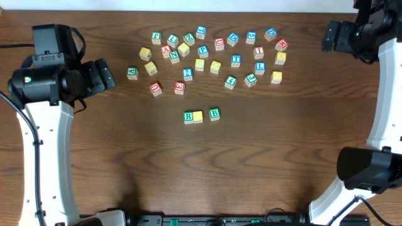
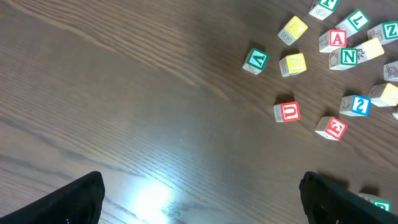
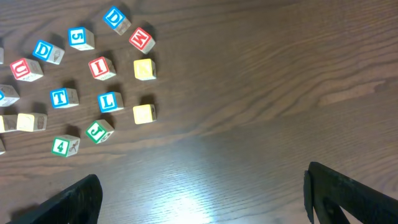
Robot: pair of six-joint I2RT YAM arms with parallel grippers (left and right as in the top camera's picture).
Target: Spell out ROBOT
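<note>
On the dark wooden surface (image 1: 188, 169), a short row is seen about midway between the left and right edges and nearer the near edge than the other blocks. It is made up of the green-framed R cube (image 1: 188, 117), a yellow-faced cube (image 1: 198, 117) touching its right side, and the green-framed B cube (image 1: 215, 113). The B cube is set apart by a small gap and sits slightly closer to the far edge.

The blue-framed T cube (image 1: 236, 61) is found in the scatter of cubes (image 1: 188, 39) spread along the far half of the surface, right of centre. In the right wrist view it is seen with a blue L just to one side of it. Loose yellow-faced cubes (image 1: 215, 66) are mixed through the same scatter, one of them near the T on its left. Red-lettered and other green and blue blocks lie around them.

The left hand (image 2: 200, 186) is held above the left edge, beside the scatter. It is released: its fingers are spread wide, and only bare wood is seen between them. The right hand (image 3: 202, 180) is held near the far right corner, likewise released, with its fingers wide and nothing grasped.
</note>
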